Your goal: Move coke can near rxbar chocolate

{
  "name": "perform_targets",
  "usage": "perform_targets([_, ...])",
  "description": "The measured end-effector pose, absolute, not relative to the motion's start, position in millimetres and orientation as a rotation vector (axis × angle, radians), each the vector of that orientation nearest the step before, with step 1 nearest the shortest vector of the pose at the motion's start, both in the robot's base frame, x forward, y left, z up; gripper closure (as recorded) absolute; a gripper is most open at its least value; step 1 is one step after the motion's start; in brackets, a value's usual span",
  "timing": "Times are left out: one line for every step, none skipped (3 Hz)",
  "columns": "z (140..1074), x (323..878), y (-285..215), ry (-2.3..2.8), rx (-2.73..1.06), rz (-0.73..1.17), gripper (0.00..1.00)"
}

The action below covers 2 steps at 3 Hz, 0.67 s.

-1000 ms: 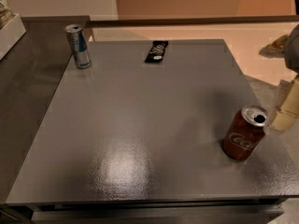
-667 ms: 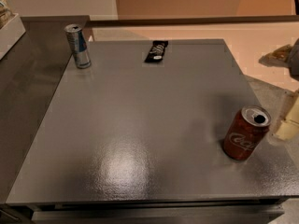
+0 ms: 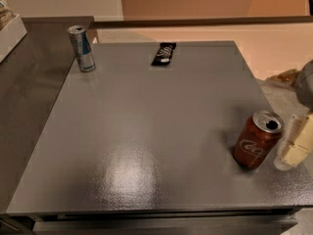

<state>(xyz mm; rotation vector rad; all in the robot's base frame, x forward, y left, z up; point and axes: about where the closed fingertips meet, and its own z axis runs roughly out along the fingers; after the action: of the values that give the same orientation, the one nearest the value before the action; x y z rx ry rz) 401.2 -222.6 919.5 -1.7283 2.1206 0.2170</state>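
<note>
The coke can (image 3: 257, 139), red with white script and an open silver top, stands upright near the right edge of the grey table (image 3: 146, 131). The rxbar chocolate (image 3: 163, 54), a flat black bar with white markings, lies at the far middle of the table, well away from the can. My gripper (image 3: 296, 143), pale cream, is at the right edge of the view, just right of the coke can and apart from it, low over the table's edge. Most of the arm is cut off by the frame.
A slim blue-and-silver can (image 3: 81, 48) stands upright at the table's far left corner. A white tray (image 3: 11, 31) sits on the darker counter at the left. A pale floor and low wall lie beyond the table's far and right edges.
My gripper has dropped lower and nearer the table's front, staying to the right of the coke can. The can, the bar and the blue can have not moved.
</note>
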Motion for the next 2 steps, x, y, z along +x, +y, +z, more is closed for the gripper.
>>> perform_targets([909.3,396.8,-219.5,2.113,-1.728,0.267,0.0])
perform_targets([907.4,391.4,-213.6,2.09,-1.725,0.347,0.18])
